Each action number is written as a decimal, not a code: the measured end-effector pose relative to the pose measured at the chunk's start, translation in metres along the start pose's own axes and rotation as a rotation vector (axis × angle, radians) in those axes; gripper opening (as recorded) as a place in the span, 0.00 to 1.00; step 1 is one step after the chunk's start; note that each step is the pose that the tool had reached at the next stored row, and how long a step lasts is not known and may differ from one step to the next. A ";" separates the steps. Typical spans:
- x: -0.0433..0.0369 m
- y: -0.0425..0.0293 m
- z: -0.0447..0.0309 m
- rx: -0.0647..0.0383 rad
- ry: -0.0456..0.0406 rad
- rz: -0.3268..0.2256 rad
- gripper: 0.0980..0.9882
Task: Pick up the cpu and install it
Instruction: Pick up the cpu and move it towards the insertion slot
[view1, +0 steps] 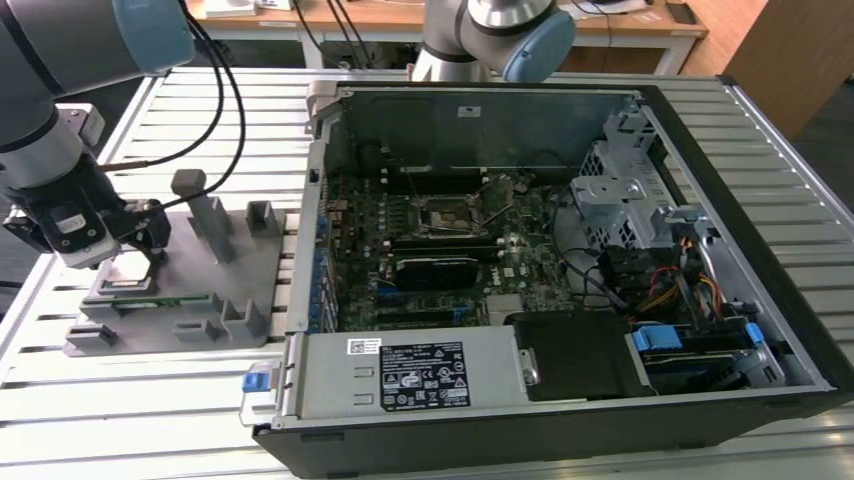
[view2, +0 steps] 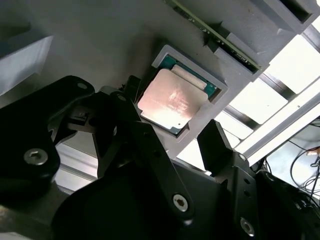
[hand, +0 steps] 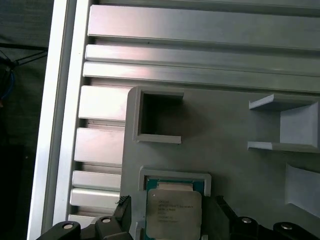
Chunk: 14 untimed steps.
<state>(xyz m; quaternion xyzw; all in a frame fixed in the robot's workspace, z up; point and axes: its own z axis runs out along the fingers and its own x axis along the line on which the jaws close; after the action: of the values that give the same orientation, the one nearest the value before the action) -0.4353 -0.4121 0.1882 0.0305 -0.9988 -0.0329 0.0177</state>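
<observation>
Resting flat in a square pocket of the grey fixture (view1: 174, 325), at the exterior view's left, apart from the open case (view1: 534, 420): the cpu (view2: 172, 102), silvery top up, green edge showing along one side. Straddled by the gripper (view2: 171, 112), jaws spread, one of the fingers (view2: 215, 145) on each flank. Contact with the chip not confirmed in either wrist view. Cut off at one edge in the first wrist view. Hard to make out under the gripper in the exterior view.
</observation>
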 end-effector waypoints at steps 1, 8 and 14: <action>0.0000 0.0000 0.0004 0.000 -0.0001 0.002 0.72; -0.0002 -0.0003 0.0048 0.001 -0.0005 0.008 0.72; -0.0002 -0.0003 0.0052 0.003 -0.0005 0.008 0.63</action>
<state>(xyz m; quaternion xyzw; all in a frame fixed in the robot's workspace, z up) -0.4352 -0.4121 0.1831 0.0265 -0.9990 -0.0312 0.0175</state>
